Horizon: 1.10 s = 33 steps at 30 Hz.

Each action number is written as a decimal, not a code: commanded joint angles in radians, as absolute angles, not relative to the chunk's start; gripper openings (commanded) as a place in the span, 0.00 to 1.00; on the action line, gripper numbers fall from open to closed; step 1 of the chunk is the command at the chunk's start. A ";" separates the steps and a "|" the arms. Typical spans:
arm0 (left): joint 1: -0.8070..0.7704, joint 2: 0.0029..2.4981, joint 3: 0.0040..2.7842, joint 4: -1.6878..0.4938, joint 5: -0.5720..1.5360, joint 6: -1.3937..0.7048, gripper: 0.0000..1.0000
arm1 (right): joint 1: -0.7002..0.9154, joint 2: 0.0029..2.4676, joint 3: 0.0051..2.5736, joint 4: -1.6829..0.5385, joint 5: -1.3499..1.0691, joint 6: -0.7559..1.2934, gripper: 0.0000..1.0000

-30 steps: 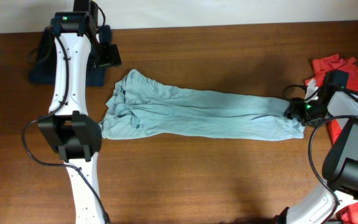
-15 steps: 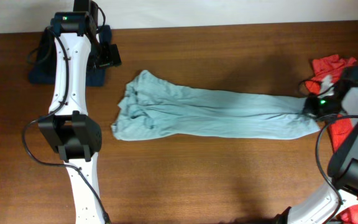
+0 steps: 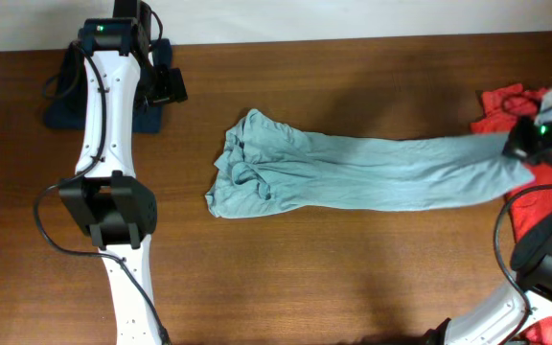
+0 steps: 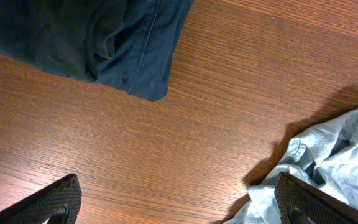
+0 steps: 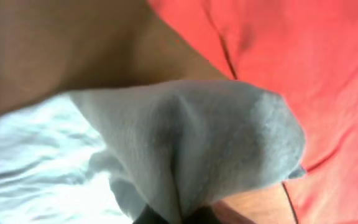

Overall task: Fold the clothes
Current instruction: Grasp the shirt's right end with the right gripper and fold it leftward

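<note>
On wood-grain table (image 3: pixel 353 278), long rumpled grey-blue T-shirt (image 3: pixel 372 172)

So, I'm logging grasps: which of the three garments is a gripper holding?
The pale grey-blue T-shirt, stretched out long; the right gripper is shut on its end. The red T-shirt and navy garment lie ungripped at the sides.

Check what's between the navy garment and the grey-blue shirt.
Only bare table. The overhead and left wrist views both show plain wood between the navy garment and the grey-blue shirt.
</note>
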<state>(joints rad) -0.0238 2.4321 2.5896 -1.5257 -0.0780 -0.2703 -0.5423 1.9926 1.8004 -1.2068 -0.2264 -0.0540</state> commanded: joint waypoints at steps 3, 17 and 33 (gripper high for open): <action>-0.023 2.410 2.602 -1.526 -0.071 -0.268 0.99 | -0.367 1.985 1.950 -1.346 -0.228 -0.056 0.04; -0.023 2.410 2.602 -1.526 -0.071 -0.268 0.99 | 0.145 1.986 1.694 -1.129 -0.167 -0.007 0.04; -0.023 2.410 2.602 -1.527 -0.071 -0.268 0.99 | 0.102 1.881 1.677 -0.994 -0.235 0.034 0.98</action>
<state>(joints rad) -0.0238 2.4321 2.5896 -1.5253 -0.0780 -0.2703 0.1841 1.9697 1.6352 -0.9543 -0.1677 0.0242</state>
